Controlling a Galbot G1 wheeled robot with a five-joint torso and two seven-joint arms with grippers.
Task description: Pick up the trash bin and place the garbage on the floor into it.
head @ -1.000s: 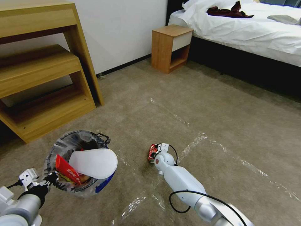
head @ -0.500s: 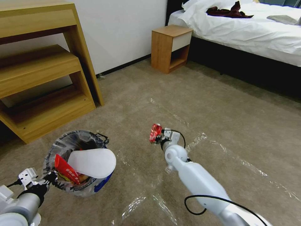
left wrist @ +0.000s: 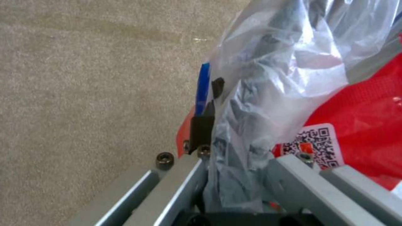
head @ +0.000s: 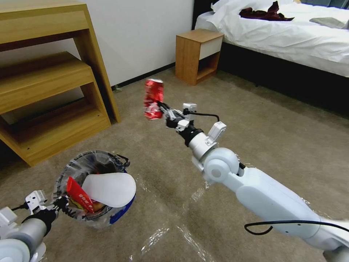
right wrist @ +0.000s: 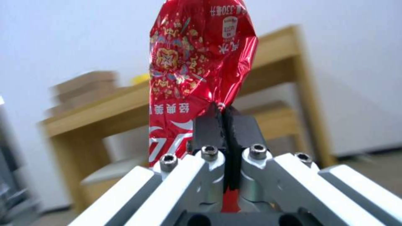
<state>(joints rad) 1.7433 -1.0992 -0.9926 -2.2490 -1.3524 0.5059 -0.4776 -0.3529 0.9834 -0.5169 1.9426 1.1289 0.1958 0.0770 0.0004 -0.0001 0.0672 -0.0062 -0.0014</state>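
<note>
My right gripper [head: 162,109] is raised high over the carpet, shut on a crushed red can [head: 153,99] that stands upright above its fingers. In the right wrist view the black pads [right wrist: 209,125] pinch the edge of the crushed red can [right wrist: 197,72]. At the lower left, the trash bin [head: 116,214] with its crinkly clear bag hangs from my left gripper [head: 61,206], which is shut on its rim. A white insole [head: 109,188] and a red wrapper [head: 79,199] stick out of it. The left wrist view shows the clear bag [left wrist: 268,94] clamped between the fingers.
A wooden stepped shelf [head: 47,91] stands at the left against the white wall. A small wooden nightstand [head: 198,54] and a bed [head: 291,40] lie at the back right. Shiny tape strips [head: 280,187] cross the beige floor [head: 254,120].
My right arm has lifted the crushed red can from the floor, up and toward the left. The left gripper and the bin have stayed almost still.
</note>
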